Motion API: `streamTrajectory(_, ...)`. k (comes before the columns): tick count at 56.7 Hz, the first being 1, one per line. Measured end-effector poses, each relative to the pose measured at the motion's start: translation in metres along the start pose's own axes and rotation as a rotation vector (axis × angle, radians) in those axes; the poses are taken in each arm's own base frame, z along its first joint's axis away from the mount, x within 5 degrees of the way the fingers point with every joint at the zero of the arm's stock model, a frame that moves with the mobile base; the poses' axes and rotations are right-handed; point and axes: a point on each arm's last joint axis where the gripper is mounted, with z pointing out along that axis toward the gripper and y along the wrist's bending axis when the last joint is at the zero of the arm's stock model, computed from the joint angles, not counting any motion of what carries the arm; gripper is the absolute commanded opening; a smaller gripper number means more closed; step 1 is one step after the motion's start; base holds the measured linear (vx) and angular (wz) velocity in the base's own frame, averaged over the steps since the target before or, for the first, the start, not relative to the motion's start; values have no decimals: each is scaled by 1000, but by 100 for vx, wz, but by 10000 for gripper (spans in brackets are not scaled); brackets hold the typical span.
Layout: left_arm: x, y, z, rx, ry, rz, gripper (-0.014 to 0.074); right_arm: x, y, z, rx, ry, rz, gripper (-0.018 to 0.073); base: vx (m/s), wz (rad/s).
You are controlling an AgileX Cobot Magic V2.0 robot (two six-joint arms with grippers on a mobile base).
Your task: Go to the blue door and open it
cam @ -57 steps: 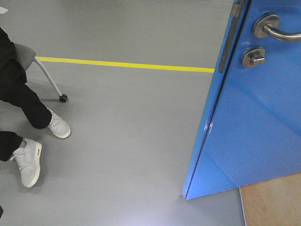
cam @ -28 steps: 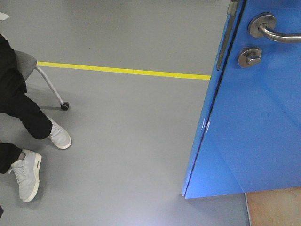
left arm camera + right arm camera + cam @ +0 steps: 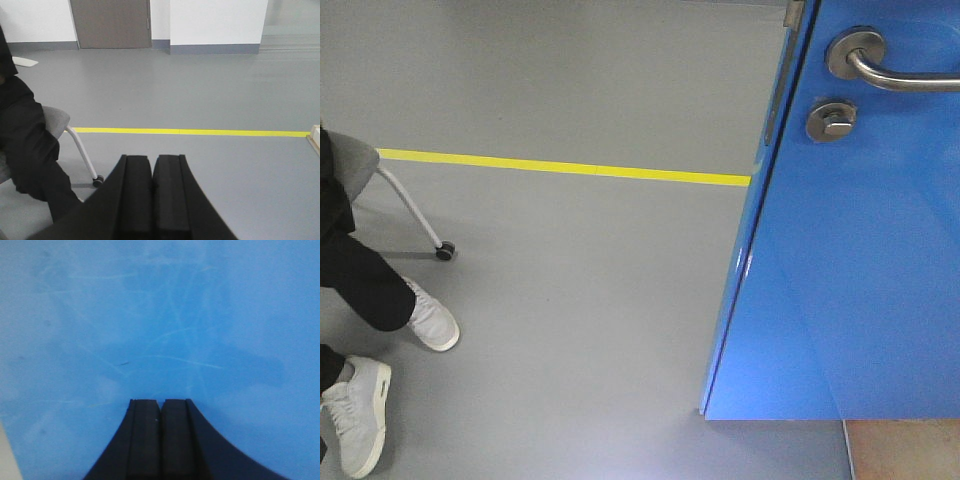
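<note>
— What's changed from a second ago?
— The blue door [image 3: 860, 260] fills more of the front view's right side; its lever handle [image 3: 880, 66] and thumb-turn lock [image 3: 831, 120] sit further left, and the wooden floor patch [image 3: 900, 450] has shrunk.
— Grippers?
— Left gripper [image 3: 152, 165] clenched on nothing, facing the yellow floor line [image 3: 190, 132]. Right gripper [image 3: 160, 407] clenched too, facing the scuffed blue panel.
— Any writing?
— None legible.
</note>
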Motion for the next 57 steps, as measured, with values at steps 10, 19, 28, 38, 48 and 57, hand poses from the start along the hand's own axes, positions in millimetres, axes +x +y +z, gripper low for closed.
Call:
streamTrajectory(10, 0, 0, 0, 0, 0, 0, 73, 1, 0, 1, 1, 5, 0, 12, 20, -9)
streamTrajectory(19, 0, 0, 0, 0, 0, 0, 73, 1, 0, 1, 1, 7, 0, 12, 16, -8)
streamTrajectory(28, 0, 0, 0, 0, 0, 0, 73, 1, 0, 1, 1, 7, 0, 12, 13, -4)
streamTrajectory(38, 0, 0, 0, 0, 0, 0, 73, 2, 0, 1, 1, 8, 0, 12, 8, 1)
streamTrajectory(48, 0, 0, 0, 0, 0, 0, 73, 2, 0, 1, 1, 9, 0, 12, 4, 3)
streamTrajectory(57, 0, 0, 0, 0, 0, 0, 73, 2, 0, 1, 1, 10, 0, 12, 1, 1)
